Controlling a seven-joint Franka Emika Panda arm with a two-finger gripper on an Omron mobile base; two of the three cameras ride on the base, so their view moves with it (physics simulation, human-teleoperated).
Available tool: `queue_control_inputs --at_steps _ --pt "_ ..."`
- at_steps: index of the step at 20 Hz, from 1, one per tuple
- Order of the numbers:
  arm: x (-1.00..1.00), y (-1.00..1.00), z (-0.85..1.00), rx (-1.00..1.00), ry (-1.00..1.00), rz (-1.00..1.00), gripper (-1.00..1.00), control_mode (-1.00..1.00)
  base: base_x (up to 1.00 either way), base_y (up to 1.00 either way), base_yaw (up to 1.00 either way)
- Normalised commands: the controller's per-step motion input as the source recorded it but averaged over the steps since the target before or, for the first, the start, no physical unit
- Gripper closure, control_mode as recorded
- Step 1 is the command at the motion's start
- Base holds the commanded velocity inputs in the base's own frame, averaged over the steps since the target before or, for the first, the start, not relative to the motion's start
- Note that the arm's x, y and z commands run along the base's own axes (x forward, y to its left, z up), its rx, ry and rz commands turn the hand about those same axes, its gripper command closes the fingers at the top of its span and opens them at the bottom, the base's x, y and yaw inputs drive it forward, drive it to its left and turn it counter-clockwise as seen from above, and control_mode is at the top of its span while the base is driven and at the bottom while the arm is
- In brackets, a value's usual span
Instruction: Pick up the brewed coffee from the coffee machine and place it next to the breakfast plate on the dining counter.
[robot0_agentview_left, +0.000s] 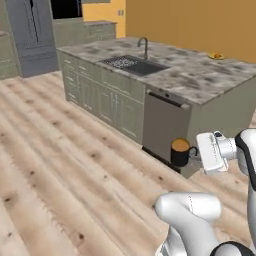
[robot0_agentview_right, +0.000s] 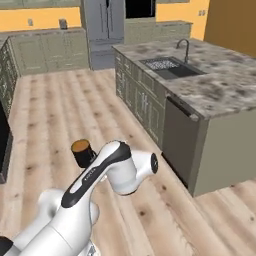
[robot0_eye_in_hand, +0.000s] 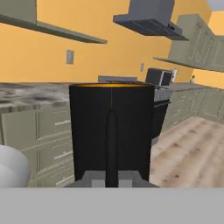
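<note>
The hand (robot0_agentview_left: 192, 152) is closed on the brewed coffee (robot0_agentview_left: 180, 152), a small black cylinder with a matte wall and a flat disc of brown-orange liquid at its top. It is carried in the air, upright, above the pale wood-plank floor (robot0_agentview_left: 60, 165) and just in front of the near end of the dining table (robot0_agentview_left: 200, 80). In the hand view the mug (robot0_eye_in_hand: 111, 131) stands close before the camera, its slim rounded handle running straight down the middle of the wall facing the camera, with a thin orange line showing along the rim. From the right base view the mug (robot0_agentview_right: 82, 152) shows past the arm's white, dark-banded wrist.

The dining table is a long island with a grey-brown mottled marble top and olive-grey panelled cabinet sides. Set into the side near its end is a flat grey appliance front (robot0_agentview_left: 162, 125) with a bar handle. A rectangular dark sink (robot0_agentview_left: 132, 64) is sunk into the top near the long edge that faces the floor, with a thin curved faucet (robot0_agentview_left: 144, 47) rising behind it. The breakfast plate (robot0_agentview_left: 216, 56), round and yellow, lies near the far edge of the top, by the orange wall, well apart from the mug; what it bears is too small to tell.
</note>
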Motion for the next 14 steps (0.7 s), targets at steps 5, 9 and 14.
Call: queue_control_inputs --at_steps 5,9,14 --pt "0.0 0.0 0.0 0.0 0.0 0.0 1.0 1.0 0.49 -0.45 -0.6" --pt "0.0 0.0 0.0 0.0 0.0 0.0 1.0 1.0 0.67 -0.44 -0.53" --pt "0.0 0.0 0.0 0.0 0.0 0.0 1.0 1.0 0.82 -0.34 -0.5"
